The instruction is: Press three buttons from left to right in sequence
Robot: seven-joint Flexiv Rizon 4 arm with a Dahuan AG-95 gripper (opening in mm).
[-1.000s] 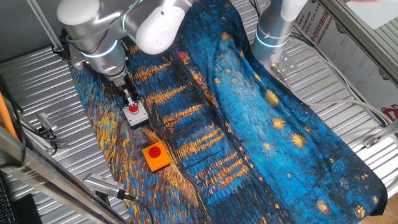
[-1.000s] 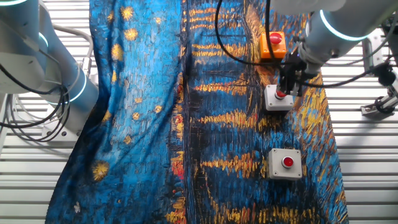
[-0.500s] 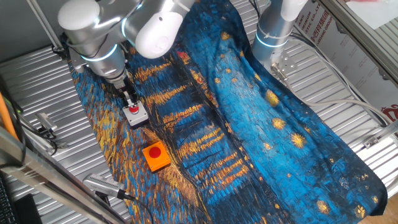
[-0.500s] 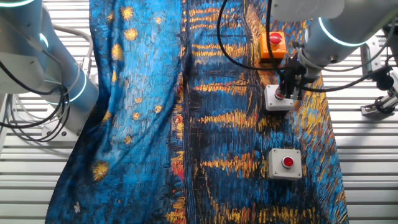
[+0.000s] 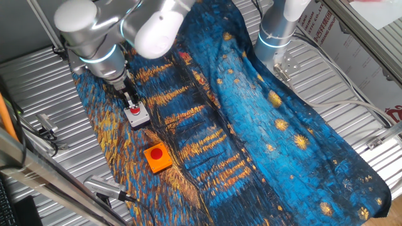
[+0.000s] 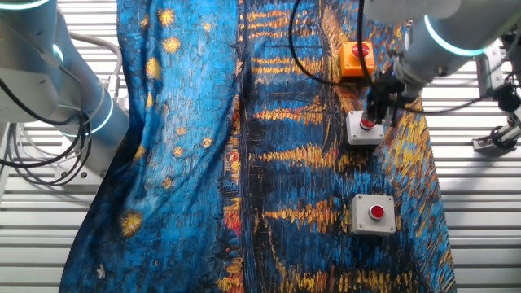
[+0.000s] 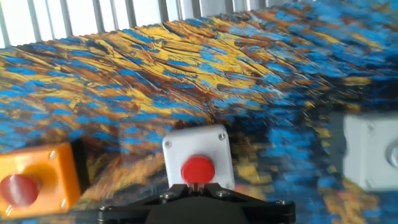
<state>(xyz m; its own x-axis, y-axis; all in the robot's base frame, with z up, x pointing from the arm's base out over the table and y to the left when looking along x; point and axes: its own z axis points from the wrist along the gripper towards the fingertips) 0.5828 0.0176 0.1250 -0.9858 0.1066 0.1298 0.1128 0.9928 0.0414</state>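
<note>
End effector over the middle button

One fixed view: the end effector sits on the grey button box; the orange button box is near it.
Other fixed view: another grey button box lies apart on the starry cloth.
Hand view: the fingers are closed, just below the red cap.

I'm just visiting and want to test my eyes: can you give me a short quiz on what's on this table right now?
1. True or false: all three button boxes have grey bases.
2. Which button is the claw right above? A) the orange button B) the middle grey button C) the far grey button
3. Fill in: the boxes sit on a blue and yellow painted ______.

Key:
1. False; one base is orange.
2. B; the hand view shows its red cap just ahead of the claw.
3. Cloth.
</note>
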